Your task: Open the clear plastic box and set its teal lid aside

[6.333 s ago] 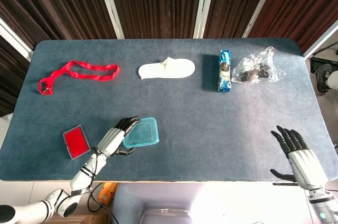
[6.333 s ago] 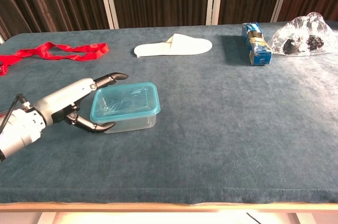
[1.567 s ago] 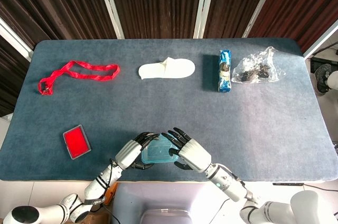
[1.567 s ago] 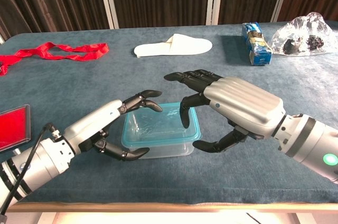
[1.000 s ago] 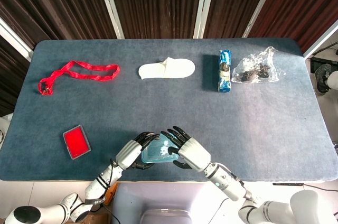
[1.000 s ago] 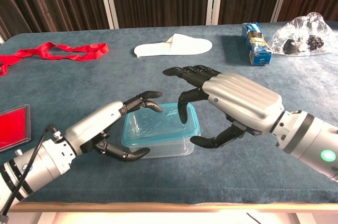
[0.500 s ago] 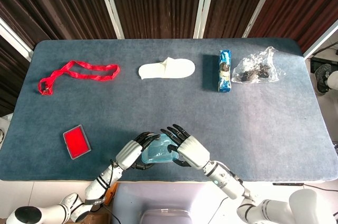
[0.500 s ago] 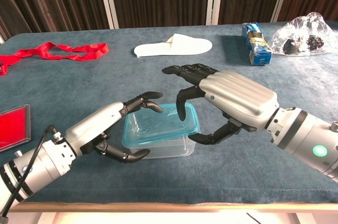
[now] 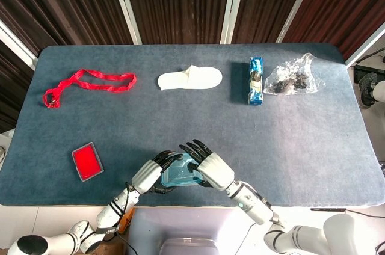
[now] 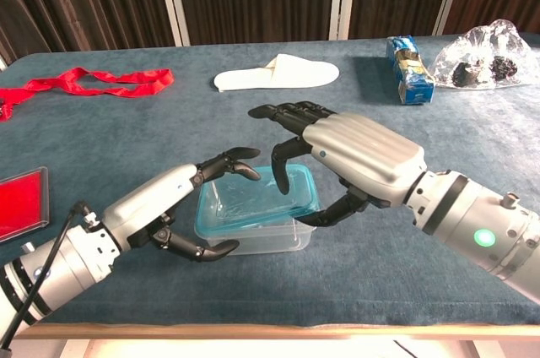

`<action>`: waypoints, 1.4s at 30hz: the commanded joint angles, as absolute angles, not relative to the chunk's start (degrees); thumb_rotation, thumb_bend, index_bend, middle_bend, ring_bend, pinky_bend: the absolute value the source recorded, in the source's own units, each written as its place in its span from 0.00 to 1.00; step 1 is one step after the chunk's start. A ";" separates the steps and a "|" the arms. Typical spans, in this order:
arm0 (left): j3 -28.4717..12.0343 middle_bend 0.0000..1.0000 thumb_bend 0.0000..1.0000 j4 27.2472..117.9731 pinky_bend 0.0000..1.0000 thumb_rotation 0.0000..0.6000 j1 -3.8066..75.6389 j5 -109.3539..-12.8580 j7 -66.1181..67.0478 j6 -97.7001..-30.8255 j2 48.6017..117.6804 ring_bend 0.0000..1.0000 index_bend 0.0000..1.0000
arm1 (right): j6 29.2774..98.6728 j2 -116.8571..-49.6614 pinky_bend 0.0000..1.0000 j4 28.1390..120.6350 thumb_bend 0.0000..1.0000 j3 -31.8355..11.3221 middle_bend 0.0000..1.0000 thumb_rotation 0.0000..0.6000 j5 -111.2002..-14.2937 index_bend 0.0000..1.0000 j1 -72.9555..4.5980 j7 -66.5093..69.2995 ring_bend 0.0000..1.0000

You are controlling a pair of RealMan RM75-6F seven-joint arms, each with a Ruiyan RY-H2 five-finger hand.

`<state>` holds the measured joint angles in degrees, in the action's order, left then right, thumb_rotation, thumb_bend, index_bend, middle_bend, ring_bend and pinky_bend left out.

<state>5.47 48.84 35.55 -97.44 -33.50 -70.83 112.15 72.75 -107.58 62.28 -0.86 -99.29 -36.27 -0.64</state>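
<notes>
The clear plastic box with its teal lid stands near the table's front edge; the lid lies on it. My left hand grips the box's left end, fingers curled over the lid's far edge and thumb against the front wall. My right hand hovers over the right end. One finger bends down onto the lid's top and the thumb hooks at the rim's right front corner, while the other fingers spread above. In the head view the left hand and right hand flank the box.
Along the far side lie a red strap, a white slipper, a blue packet and a clear bag. A red card sits left of the box. The table's front edge runs just behind my hands.
My right hand has slid left over the lid, and its thumb has closed in from the right onto the rim. The left hand and the box have shifted right and toward the table's front edge.
</notes>
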 commanded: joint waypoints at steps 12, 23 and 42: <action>5.43 0.38 0.31 49.28 0.54 1.00 35.48 -97.54 -33.34 -71.39 111.94 0.35 0.00 | 74.29 -108.47 0.00 60.67 0.61 -0.37 0.20 1.00 -99.96 0.76 -36.24 -0.71 0.00; 5.95 0.35 0.31 48.16 0.31 1.00 35.64 -98.42 -33.10 -71.96 112.20 0.23 0.00 | 75.90 -107.56 0.00 62.22 0.69 -0.85 0.23 1.00 -100.18 0.80 -36.19 -0.89 0.01; 2.86 0.00 0.31 47.62 0.00 1.00 35.58 -98.09 -32.30 -77.85 112.06 0.00 0.00 | 77.48 -105.74 0.00 64.93 0.69 -2.02 0.23 1.00 -100.22 0.80 -36.36 -1.98 0.02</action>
<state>2.97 47.52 35.58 -98.17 -32.40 -77.76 112.16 77.43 -105.79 64.87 -1.98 -100.19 -36.34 -1.94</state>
